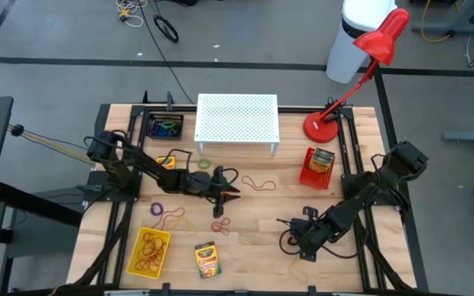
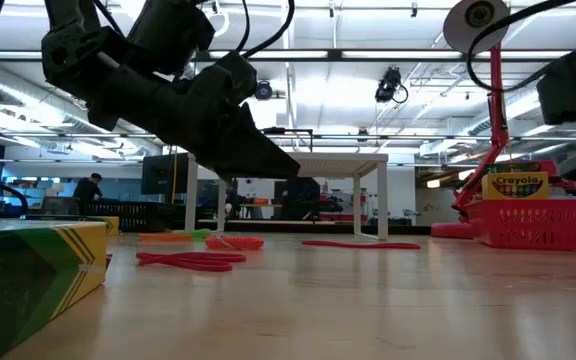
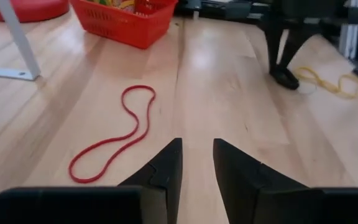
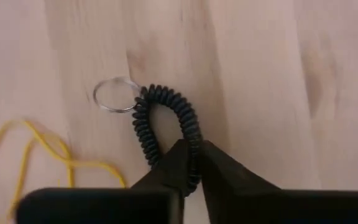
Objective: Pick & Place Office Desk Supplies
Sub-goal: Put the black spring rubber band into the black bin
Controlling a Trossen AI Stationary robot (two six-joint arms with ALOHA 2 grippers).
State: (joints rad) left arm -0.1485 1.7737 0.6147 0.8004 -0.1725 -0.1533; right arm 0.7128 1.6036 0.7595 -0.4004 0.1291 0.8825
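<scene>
Supplies lie scattered on my table [image 1: 253,226]. From above I count three crayon boxes, one flat near the front edge [image 1: 207,258], one upright in the red basket [image 1: 318,167] and one partly under my left arm, plus a yellow tray [image 1: 149,252] of rubber bands and a black bin [image 1: 164,127] of coloured loops. My left gripper [image 1: 228,194] sits mid-table; my right gripper [image 1: 299,247] is down near the front.

At table height I see one crayon box close by [image 2: 33,270], another in the basket [image 2: 531,222], and a red band [image 2: 190,260] between them.

Left wrist: fingers [image 3: 166,171] slightly parted, holding nothing, one red rubber band [image 3: 114,134] just ahead.

Right wrist: fingers [image 4: 219,171] clenched on one black coiled loop [image 4: 166,121] with a metal ring [image 4: 114,94]; one yellow band [image 4: 36,152] lies beside it.
</scene>
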